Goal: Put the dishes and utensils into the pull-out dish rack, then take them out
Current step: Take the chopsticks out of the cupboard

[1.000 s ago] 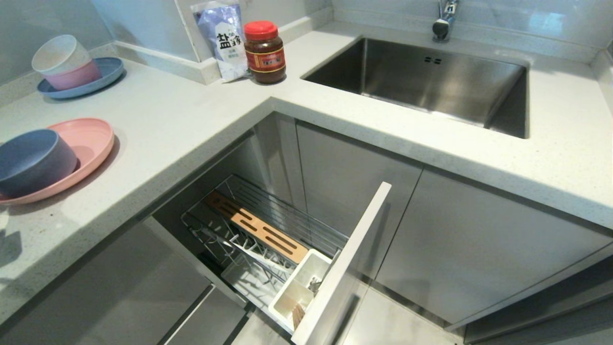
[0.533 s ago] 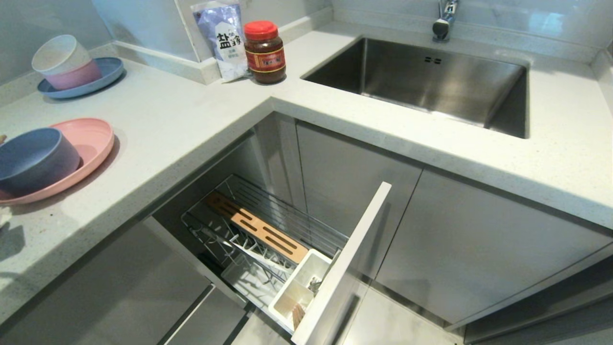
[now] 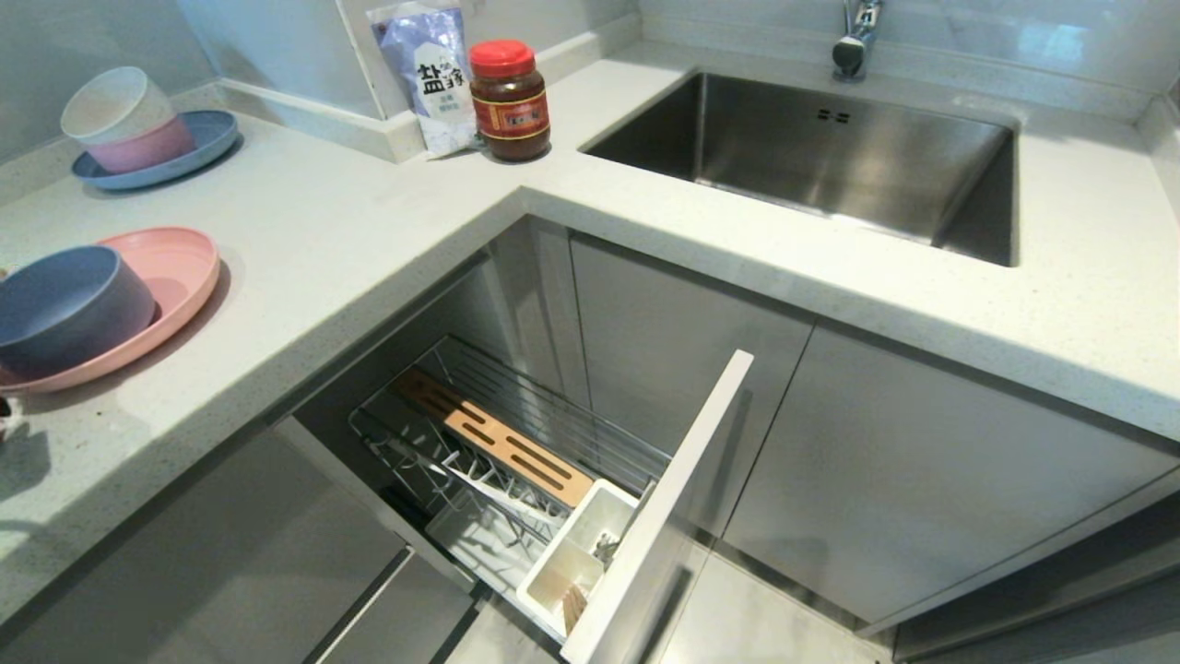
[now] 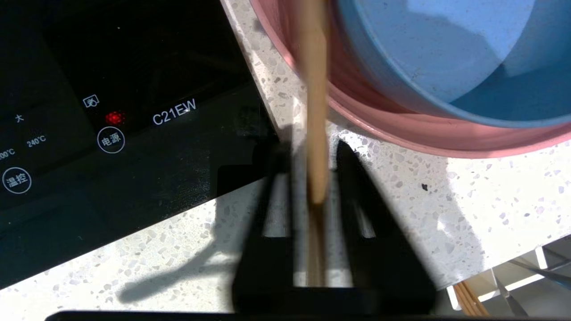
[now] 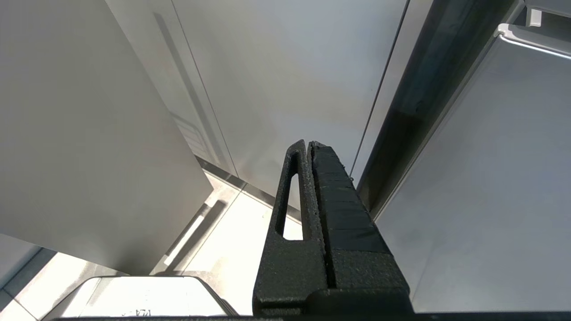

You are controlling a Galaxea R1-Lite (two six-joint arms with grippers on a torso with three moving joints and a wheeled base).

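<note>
**Utensil unloading judged to be in hand, a chopstick lying between parted end-effector fingers**

The pale speckled stone surface [image 3: 369, 231] was seen above the pull-out chrome wire dish rack [image 3: 553, 433], which stood drawn out. On the surface lay the large flat matte pink plate [image 3: 180, 267], with the round blue-grey bowl [image 3: 64, 309] set in it. More thin wooden chopsticks [image 3: 573, 604] were left in the rack's white plastic cutlery cup [image 3: 590, 530]. The left end effector [image 4: 312, 151] was held low at the plate's edge beside a black cooktop [image 4: 111, 89]. Its fingers were parted, with a light-brown wooden chopstick [image 4: 312, 89] lying loose between them, its far end over the plate rim. The right end effector [image 5: 308, 145] was parked shut beside the cabinet fronts. A clean withdrawal without dragging the chopstick was judged to be needed next, then a return to the cup.
</note>
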